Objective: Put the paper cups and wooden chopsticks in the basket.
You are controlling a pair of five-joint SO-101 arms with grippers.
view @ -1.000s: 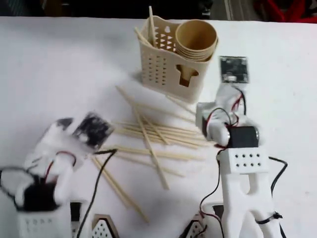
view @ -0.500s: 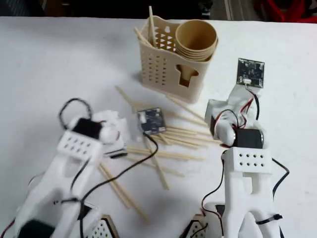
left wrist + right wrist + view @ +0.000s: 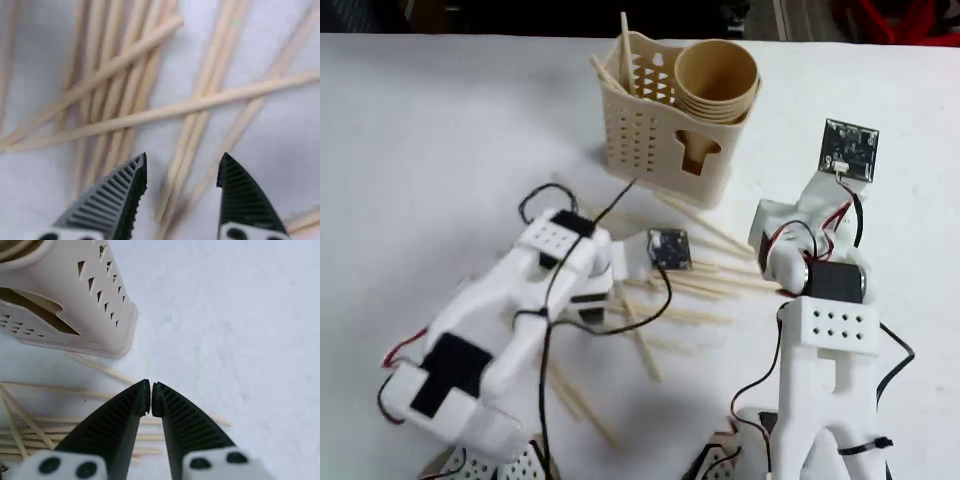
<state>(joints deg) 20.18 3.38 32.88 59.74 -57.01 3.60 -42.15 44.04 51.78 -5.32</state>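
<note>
The cream basket stands at the back of the table with stacked paper cups and a few chopsticks inside. Several wooden chopsticks lie scattered on the white table in front of it. My left gripper hangs open just above crossed chopsticks, its black fingers on either side of a couple of them. My right gripper is shut and empty, over the table to the right of the basket, above a chopstick end.
The left arm stretches over the left part of the chopstick pile. The right arm stands at the front right. White table lies open at the left and far right.
The left arm swung from the front left in over the chopstick pile. The right arm drew back a little to the right.
</note>
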